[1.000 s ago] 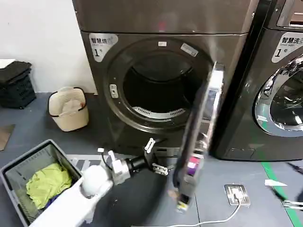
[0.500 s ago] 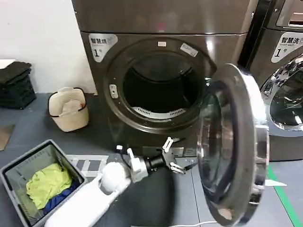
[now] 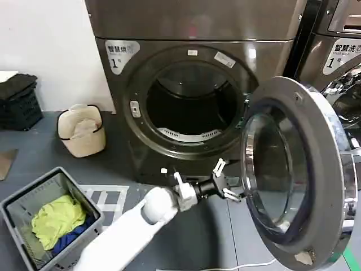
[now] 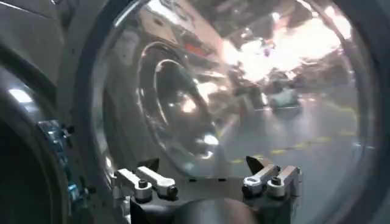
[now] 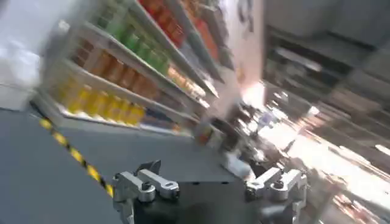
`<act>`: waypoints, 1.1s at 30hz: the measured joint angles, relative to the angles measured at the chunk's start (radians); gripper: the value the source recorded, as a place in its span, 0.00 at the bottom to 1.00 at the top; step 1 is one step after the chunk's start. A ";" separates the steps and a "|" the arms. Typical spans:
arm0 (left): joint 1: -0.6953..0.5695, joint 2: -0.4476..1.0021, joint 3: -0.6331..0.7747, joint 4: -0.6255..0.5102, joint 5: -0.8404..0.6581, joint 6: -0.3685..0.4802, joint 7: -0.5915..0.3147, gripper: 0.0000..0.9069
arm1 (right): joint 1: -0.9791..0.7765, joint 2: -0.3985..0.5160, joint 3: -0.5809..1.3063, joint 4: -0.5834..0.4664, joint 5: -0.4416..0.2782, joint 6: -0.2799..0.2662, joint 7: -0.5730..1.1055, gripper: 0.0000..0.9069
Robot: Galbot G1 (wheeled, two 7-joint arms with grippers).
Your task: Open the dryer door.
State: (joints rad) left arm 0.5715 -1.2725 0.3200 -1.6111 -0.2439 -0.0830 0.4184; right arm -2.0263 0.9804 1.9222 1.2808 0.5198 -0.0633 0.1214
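The dark grey dryer (image 3: 192, 22) stands ahead with its round drum opening (image 3: 189, 107) uncovered. Its round glass door (image 3: 293, 169) hangs swung out to the right on its hinge, inner face toward me. My left gripper (image 3: 228, 180) reaches low in front of the dryer, open, its fingertips right at the door's lower left rim with nothing between them. In the left wrist view the door glass (image 4: 244, 91) curves just beyond the open left gripper (image 4: 202, 164). My right gripper (image 5: 210, 173) is open and holds nothing, pointing at distant shelves.
A grey laundry basket (image 3: 17, 209) with yellow-green clothes sits on the floor at the front left. A beige bin (image 3: 82, 130) stands left of the dryer and a black crate (image 3: 20, 101) farther left. A second machine (image 3: 338, 62) stands behind the open door.
The door has swung from edge-on to wide open toward the right. My left arm has stretched forward and right, following its rim.
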 joint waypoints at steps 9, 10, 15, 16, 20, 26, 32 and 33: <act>-0.045 -0.100 0.011 0.085 0.033 -0.001 -0.013 1.00 | 0.006 0.002 0.068 -0.024 -0.002 -0.187 0.087 1.00; -0.049 -0.111 0.011 0.095 0.037 -0.002 -0.014 1.00 | 0.006 0.002 0.073 -0.023 0.003 -0.203 0.101 1.00; -0.066 -0.165 0.012 0.142 0.074 -0.008 -0.030 1.00 | 0.006 0.009 0.099 -0.021 0.008 -0.221 0.113 1.00; -0.068 -0.175 0.013 0.152 0.079 -0.008 -0.035 1.00 | 0.006 0.010 0.101 -0.022 0.008 -0.220 0.112 1.00; -0.083 -0.214 0.014 0.188 0.115 -0.012 -0.055 1.00 | 0.003 0.014 0.114 -0.026 0.011 -0.197 0.104 1.00; -0.104 -0.272 0.019 0.249 0.140 -0.026 -0.064 1.00 | -0.001 0.026 0.122 -0.013 0.022 -0.170 0.093 1.00; -0.114 -0.329 0.015 0.303 0.155 -0.028 -0.089 1.00 | -0.005 0.030 0.133 0.007 0.030 -0.191 0.114 1.00; -0.114 -0.335 0.015 0.308 0.156 -0.028 -0.093 1.00 | -0.005 0.030 0.137 0.008 0.030 -0.201 0.126 1.00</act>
State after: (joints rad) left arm 0.4573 -1.6077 0.3347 -1.3034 -0.0877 -0.1109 0.3258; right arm -2.0312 1.0104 2.0591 1.2889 0.5502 -0.2642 0.2470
